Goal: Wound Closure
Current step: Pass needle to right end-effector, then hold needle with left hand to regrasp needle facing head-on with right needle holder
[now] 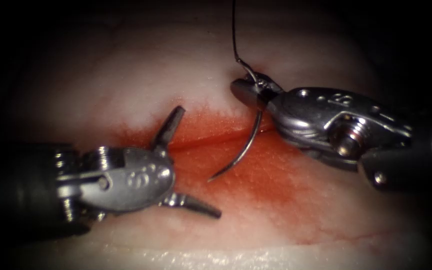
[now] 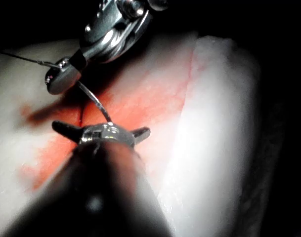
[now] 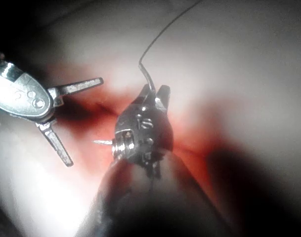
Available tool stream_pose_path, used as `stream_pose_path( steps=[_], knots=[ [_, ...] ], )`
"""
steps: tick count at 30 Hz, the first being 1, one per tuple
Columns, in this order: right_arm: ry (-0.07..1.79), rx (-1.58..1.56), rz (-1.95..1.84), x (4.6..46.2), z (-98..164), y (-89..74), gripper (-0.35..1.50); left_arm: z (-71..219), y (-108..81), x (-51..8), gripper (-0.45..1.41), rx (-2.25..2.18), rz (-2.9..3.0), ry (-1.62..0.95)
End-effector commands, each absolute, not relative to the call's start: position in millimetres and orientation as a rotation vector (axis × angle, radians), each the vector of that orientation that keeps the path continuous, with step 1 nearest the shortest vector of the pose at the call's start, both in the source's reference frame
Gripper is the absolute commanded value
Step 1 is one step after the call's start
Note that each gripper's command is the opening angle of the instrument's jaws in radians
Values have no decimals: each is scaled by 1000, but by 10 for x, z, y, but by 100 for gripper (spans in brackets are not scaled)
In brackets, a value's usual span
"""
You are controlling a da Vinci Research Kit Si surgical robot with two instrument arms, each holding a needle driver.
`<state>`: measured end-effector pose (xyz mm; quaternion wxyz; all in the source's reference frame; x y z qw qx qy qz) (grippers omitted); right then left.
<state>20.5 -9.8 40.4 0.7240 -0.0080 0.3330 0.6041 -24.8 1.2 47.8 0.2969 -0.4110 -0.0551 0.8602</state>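
Pale tissue (image 1: 141, 75) fills the ground under both tools, stained with red fluid (image 1: 271, 185) around the cut (image 1: 211, 139), which runs between the two grippers.

The right gripper (image 1: 248, 90) is clamped on the needle (image 1: 243, 147) near its thread end, on the far side of the cut from its shaft; the needle's body curves away below those jaws across the cut, its point free above the red patch and not in the tissue. Thread (image 1: 234, 30) rises from the needle's tail, just beyond the right gripper, and leaves the field upward. The left gripper (image 1: 191, 160) stands wide, holding nothing, its two jaws spread to either side of the cut, with the needle's point just off its tips.

My judgement: the needle is loaded and poised for a bite, none yet taken. What comes next calls for a point set square to the cut's edge and a free gripper placed to steady tissue or receive the point.

From the left wrist, the open left gripper (image 2: 102, 131) is seen with the needle (image 2: 93, 101) descending to it from the right gripper (image 2: 59, 79), a closeness the endoscope flattens. From the right wrist, the thread (image 3: 155, 42) curls off the right gripper (image 3: 155, 96), the needle's tip (image 3: 102, 142) peeps beside its wrist, and the left gripper (image 3: 73, 121) gapes alongside.
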Motion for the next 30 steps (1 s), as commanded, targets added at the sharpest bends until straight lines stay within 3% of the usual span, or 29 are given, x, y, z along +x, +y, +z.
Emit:
stream_pose_path(
  steps=[1, 4, 10, 30],
  knots=[
    [762, -12, 1300, 209, 409, -98, -35, 480, 15, -253, 116, -1126, 2231, -184],
    [828, -9, 1226, 207, 406, -93, -35, 468, 28, -251, 96, -1218, 2044, -294],
    [949, 9, 1081, 200, 400, -87, -35, 460, 50, -250, 93, -1313, 1830, -524],
    [1305, 77, 783, 203, 382, -72, -35, 512, 59, -258, 83, -1340, 1515, -923]
  ],
)
